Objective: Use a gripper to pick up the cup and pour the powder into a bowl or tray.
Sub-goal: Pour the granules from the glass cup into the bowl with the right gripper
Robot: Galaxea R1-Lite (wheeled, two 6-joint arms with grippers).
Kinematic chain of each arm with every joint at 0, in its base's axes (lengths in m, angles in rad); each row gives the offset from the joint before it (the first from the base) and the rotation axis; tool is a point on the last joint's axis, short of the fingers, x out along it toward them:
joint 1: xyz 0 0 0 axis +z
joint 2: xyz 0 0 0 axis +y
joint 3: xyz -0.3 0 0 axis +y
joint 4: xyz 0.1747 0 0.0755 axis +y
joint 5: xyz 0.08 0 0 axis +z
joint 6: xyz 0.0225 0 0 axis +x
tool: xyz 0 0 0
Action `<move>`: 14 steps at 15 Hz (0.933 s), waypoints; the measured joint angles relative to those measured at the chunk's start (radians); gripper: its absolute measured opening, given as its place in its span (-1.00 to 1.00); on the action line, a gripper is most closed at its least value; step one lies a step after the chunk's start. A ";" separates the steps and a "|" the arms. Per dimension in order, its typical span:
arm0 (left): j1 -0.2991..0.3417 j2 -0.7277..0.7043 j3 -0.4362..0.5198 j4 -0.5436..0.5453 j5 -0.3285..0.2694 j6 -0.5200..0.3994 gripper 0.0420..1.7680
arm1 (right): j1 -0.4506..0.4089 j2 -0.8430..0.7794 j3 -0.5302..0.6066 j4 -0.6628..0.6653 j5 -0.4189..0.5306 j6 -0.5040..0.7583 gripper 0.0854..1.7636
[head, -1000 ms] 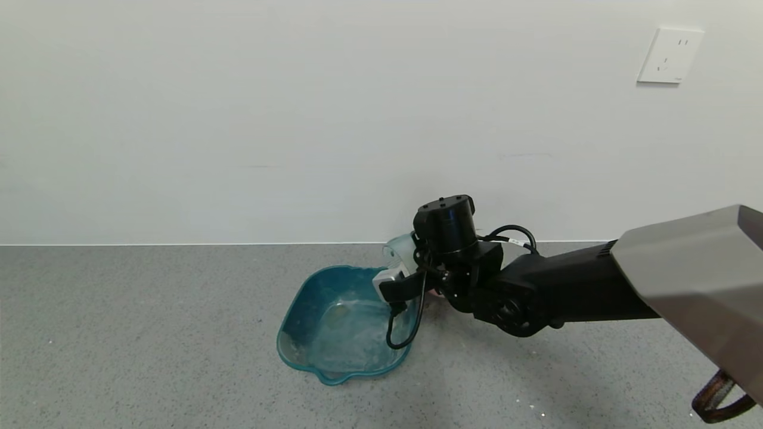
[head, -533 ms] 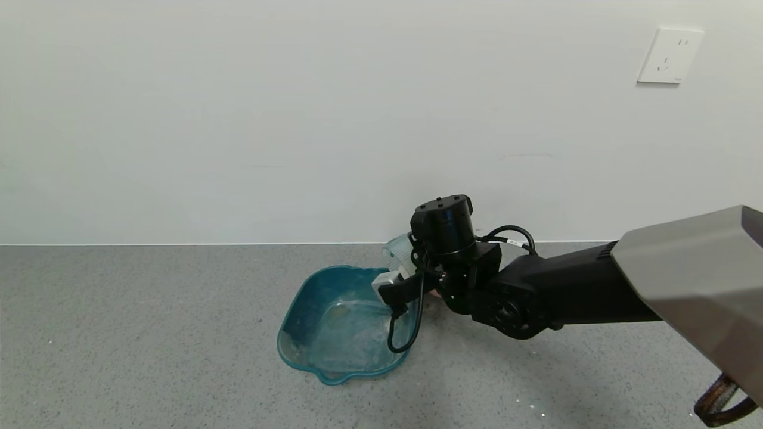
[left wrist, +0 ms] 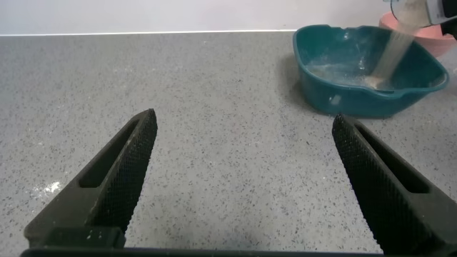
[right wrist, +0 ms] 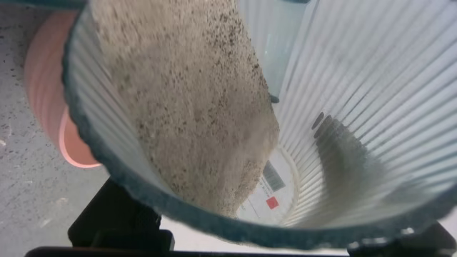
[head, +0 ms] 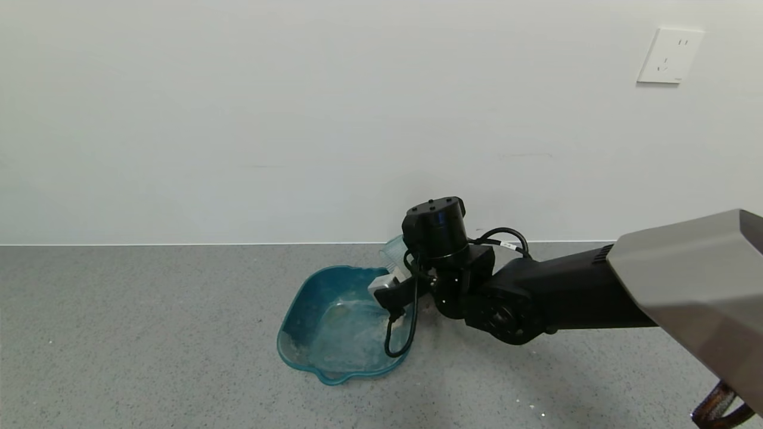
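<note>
My right gripper [head: 390,279] is shut on the ribbed pale blue-green cup [head: 393,249] and holds it tipped over the right side of the teal tray [head: 290,316]. In the right wrist view beige powder [right wrist: 186,100] slides along the cup's wall [right wrist: 371,107] toward its rim. From the left wrist view a thin stream of powder [left wrist: 389,53] falls from the cup [left wrist: 410,8] into the tray [left wrist: 343,96], where a small heap lies. My left gripper [left wrist: 243,178] hovers open and empty over the grey surface, well away from the tray.
A round pink bowl [left wrist: 421,36] sits just right of the tray, beside the cup [right wrist: 46,93]. The white wall rises close behind both, with a socket [head: 670,55] high on the right. Speckled grey surface [head: 149,333] stretches out to the left and front.
The right arm has barely moved, keeping the cup tipped over the tray. The left gripper shows no movement.
</note>
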State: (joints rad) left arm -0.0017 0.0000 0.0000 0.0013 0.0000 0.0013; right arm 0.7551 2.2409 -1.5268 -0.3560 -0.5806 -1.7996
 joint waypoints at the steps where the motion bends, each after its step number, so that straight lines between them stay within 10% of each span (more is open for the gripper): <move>1: 0.000 0.000 0.000 0.000 0.000 0.000 1.00 | 0.001 0.001 -0.002 -0.001 -0.011 -0.006 0.51; 14: 0.000 0.000 0.000 0.000 0.000 0.000 1.00 | 0.014 0.013 -0.010 -0.002 -0.018 -0.011 0.51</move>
State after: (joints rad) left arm -0.0017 0.0000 0.0000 0.0013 0.0000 0.0009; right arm 0.7687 2.2538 -1.5370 -0.3579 -0.5983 -1.8106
